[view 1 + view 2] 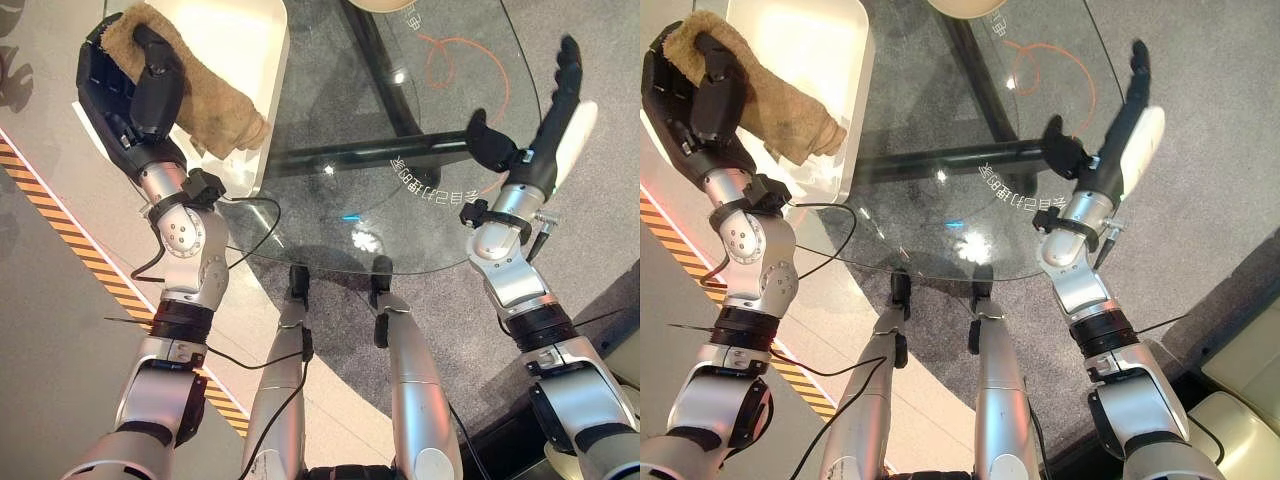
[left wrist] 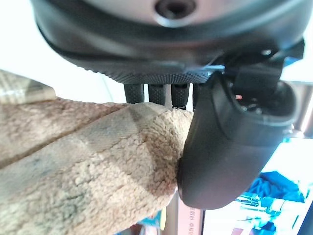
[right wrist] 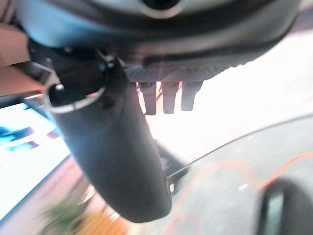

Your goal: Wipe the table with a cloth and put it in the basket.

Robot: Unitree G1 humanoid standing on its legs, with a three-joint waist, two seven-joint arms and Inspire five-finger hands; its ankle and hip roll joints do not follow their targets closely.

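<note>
Left hand is clamped on the tan cloth, thumb pressing across the top and fingers curled under it; the wrist view confirms the pinch, fleece bunched between thumb and palm. The cloth's free end hangs down and toward the table, sitting over the near rim of the white basket. The basket sits on the table's left side. The hand itself is above the basket's outer rim, partly over the floor side. The round glass table has a dark crossbar base visible through it, and the nearest arc of the rim curves just in front of the robot. The striped hazard tape runs diagonally along the floor on the left, below the left arm. Right hand is held out over the table's right edge with fingers straight and spread away from the thumb, holding nothing, clear of the glass as far as I can tell. An orange looped line is printed on the far part of the table. The middle of the glass between the two hands is open.
</note>
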